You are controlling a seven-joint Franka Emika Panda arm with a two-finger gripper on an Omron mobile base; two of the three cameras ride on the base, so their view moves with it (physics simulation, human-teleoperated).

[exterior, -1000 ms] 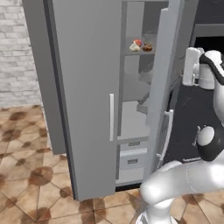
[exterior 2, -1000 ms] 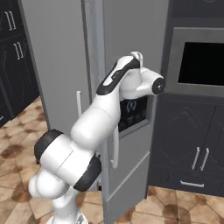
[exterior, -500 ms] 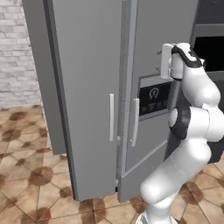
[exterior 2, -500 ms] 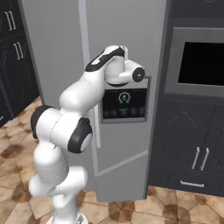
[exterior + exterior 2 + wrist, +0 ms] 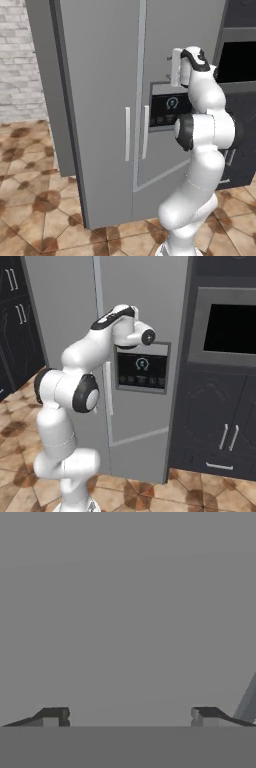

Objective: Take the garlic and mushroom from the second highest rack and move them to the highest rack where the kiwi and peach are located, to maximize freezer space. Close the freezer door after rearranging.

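The freezer door (image 5: 172, 107) stands flush with the fridge front, so the closing step looks done. The garlic, mushroom, kiwi and peach sit behind that door, unseen, so whether they share the top rack cannot be told. The gripper (image 5: 129, 716) faces the door's flat grey panel, close above the dispenser panel (image 5: 141, 370), jaws wide apart and holding nothing (the fingertips (image 5: 51, 716) frame bare metal). Beside the door, the dark oven cabinet (image 5: 225, 406) leaves open floor (image 5: 30, 200) for backing away.

Brown tile floor (image 5: 35, 200), white brick wall (image 5: 20, 60), dark cabinets (image 5: 215, 421).
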